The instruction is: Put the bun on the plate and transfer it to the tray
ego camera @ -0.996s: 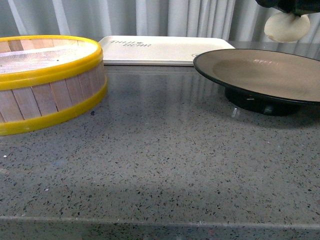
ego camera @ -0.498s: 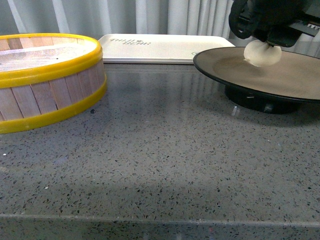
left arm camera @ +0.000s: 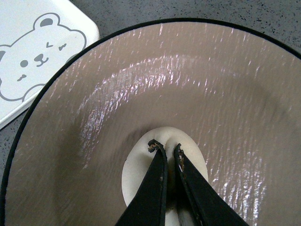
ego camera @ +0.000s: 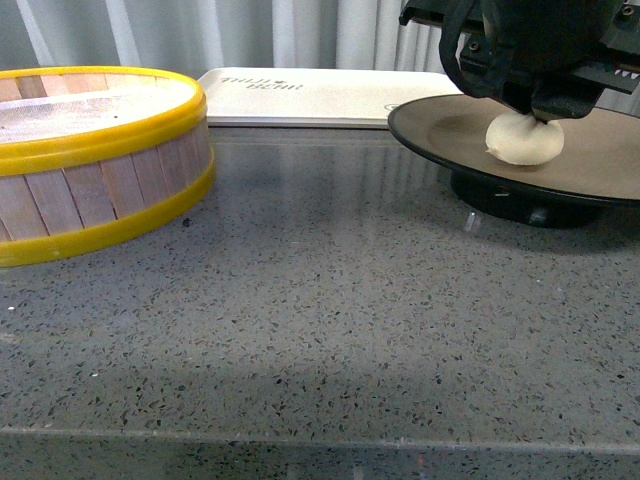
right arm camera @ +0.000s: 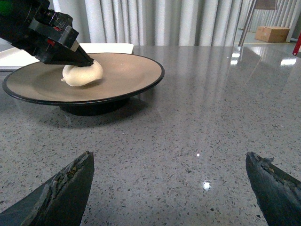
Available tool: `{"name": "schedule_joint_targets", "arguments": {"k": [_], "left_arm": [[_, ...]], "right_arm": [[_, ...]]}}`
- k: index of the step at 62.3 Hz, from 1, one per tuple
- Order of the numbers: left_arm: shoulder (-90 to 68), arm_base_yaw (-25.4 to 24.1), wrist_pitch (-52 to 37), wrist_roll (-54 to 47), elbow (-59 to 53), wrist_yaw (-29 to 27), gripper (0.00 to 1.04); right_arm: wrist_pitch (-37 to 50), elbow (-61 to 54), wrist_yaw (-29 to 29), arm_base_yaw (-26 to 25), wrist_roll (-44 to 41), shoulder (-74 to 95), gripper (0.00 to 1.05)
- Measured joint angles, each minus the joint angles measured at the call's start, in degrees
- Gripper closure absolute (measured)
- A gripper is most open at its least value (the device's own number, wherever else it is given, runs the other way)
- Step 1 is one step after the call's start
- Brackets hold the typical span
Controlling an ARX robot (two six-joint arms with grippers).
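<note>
Grey speckled counter [ego camera: 330, 330] with pale curtains [ego camera: 300, 30] behind, and from the left we've got a yellow-rimmed steamer basket [ego camera: 90, 190], then the tray [ego camera: 320, 95] lying flat at the back. Over on the right sits the plate [ego camera: 590, 170], with the bun [ego camera: 523, 140] resting on its tan inside. Our left gripper [left arm camera: 167, 149] points steeply down from above, fingers nearly together, pinching the bun's top. Our right gripper [right arm camera: 168, 160] hangs low over the counter near the plate, fingers spread wide, holding nothing.

Pale pleated curtains [ego camera: 300, 30] are hanging behind a speckled grey stone countertop [ego camera: 320, 330]. Light is glinting off its polished surface. A cardboard box [right arm camera: 273, 34] is sitting far behind.
</note>
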State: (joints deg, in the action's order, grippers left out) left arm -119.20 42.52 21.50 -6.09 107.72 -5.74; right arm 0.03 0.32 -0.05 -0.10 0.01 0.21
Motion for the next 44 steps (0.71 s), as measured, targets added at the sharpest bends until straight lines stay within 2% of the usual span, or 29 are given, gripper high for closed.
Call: {"name": "schedule_joint_targets", "arguments": {"k": [9,11,18,44], "left_arm": [[0.31,0.24,0.07,0.42,-0.09,0.07,1.01],[0.31,0.24,0.07,0.61,-0.15,0.04,0.97],[0.31,0.42,-0.24,0.77,-0.72,0.02,0.74],[0.70,0.98,-1.38,0.83,-1.46,-0.68,0.13]], "right_arm": [[0.00,0.00,0.00,0.00,0.00,0.00,0.08],[0.00,0.00,0.00,0.00,0.00,0.00,0.08],[0.00,0.00,0.00,0.00,0.00,0.00,0.08],[0.00,0.00,0.00,0.00,0.00,0.00,0.08]]}}
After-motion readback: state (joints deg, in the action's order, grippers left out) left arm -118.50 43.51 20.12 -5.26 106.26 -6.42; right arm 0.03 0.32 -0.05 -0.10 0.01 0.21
